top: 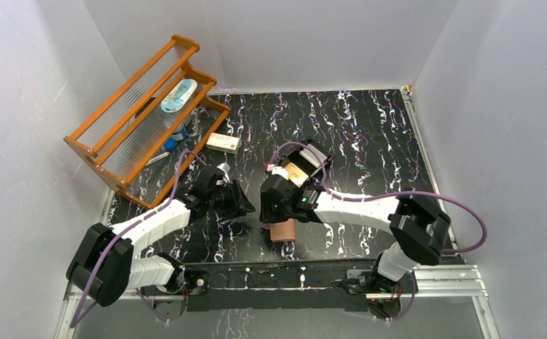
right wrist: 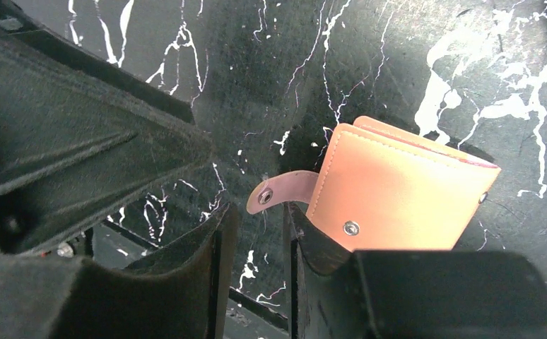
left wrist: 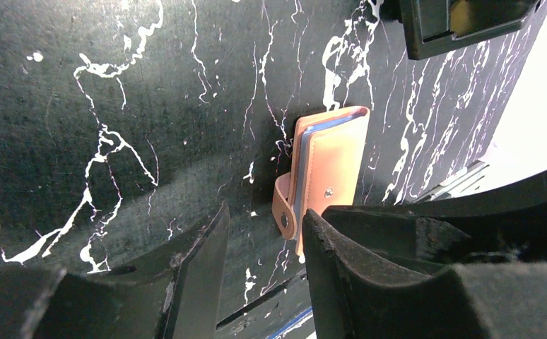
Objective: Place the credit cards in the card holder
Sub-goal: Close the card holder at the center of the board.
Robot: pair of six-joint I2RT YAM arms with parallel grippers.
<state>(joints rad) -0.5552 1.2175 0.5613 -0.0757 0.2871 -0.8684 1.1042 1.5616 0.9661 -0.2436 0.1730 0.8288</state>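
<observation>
The holder (left wrist: 331, 166) lies folded shut on the table (left wrist: 80, 106). It is on the side of the tray (left wrist: 433, 32) nearer the arm bases and lies apart from the tray. Its snap tab (right wrist: 285, 189) is undone and curls out from one side, and a thin pale-blue edge shows between the covers. A gold card (left wrist: 468, 10) sits inside the tray; other cards there cannot be made out. The right gripper (right wrist: 260, 219) hangs on the near side of the tray, right over the holder. Its fingers stand a narrow gap apart with only table between them, so it grips nothing. The tab's end lies just past the fingertips. One finger covers the holder's near edge in the wrist view, and whether it touches cannot be told. The left gripper (left wrist: 265, 215) is to the left of the tray and nearer the bases. Its fingers are parted somewhat wider over bare table and hold nothing, and the holder lies just beyond its right finger. A white-and-red box (top: 223, 143) lies left of the tray, and a wooden rack (top: 143, 116) stands farther left.
</observation>
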